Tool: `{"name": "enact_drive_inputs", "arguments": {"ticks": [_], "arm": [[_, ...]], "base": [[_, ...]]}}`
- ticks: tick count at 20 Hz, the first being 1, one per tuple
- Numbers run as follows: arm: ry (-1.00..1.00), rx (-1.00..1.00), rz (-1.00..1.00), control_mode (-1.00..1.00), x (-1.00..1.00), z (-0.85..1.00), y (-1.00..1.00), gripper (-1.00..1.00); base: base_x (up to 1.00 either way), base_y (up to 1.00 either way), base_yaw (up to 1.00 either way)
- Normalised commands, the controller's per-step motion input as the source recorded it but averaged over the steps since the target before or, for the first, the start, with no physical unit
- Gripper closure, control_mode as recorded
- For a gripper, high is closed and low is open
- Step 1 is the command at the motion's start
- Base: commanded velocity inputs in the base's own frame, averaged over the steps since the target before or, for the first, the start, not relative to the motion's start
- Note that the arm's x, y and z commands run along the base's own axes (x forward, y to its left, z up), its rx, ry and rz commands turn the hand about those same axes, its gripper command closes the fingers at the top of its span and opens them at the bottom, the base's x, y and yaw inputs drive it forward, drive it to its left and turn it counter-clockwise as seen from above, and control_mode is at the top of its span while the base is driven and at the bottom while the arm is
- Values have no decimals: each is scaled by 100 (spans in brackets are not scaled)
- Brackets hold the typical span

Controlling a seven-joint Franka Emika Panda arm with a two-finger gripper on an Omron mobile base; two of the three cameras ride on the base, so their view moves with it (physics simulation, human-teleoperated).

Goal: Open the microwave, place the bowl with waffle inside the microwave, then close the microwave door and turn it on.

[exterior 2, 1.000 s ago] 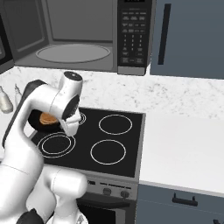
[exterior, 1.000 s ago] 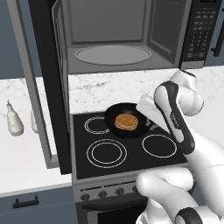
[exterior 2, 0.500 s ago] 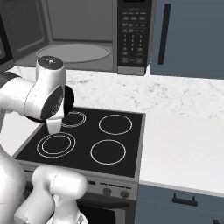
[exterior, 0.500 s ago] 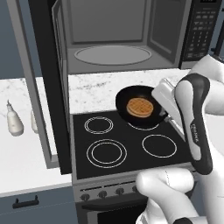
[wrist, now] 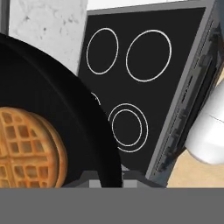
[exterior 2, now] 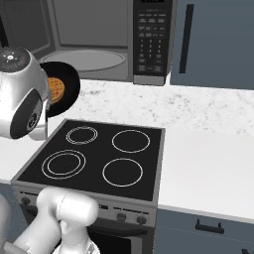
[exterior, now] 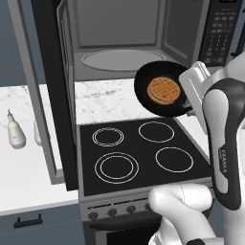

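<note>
The microwave hangs over the stove with its grey inside and glass turntable showing. The microwave door stands swung out at the left. The black bowl hangs in the air just below and in front of the opening, steeply tilted so its inside faces the base. The golden waffle lies in it. My gripper is shut on the bowl's right rim. In the hand view the bowl and waffle sit at the left. From the right the bowl shows behind my arm.
The black stovetop with its burner rings lies under the bowl. White bottles stand on the marble counter left of the door. The button panel is at the microwave's right, a blue-grey cabinet door beyond it, and counter below.
The arm has lifted the bowl with the waffle off the back stovetop, up and right toward the microwave opening. The bowl now tilts steeply. The gripper stayed shut on it.
</note>
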Motion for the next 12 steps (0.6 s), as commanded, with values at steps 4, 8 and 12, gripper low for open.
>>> {"name": "enact_drive_inputs", "arguments": {"ticks": [4,8,12], "arm": [[-5,-2,-3,-100,7,70,25,100],[3,-9,0,-100,32,63,20,100],[0,-2,0,-100,63,23,10,100]], "base": [[0,0,0],[0,0,0],[0,0,0]]}}
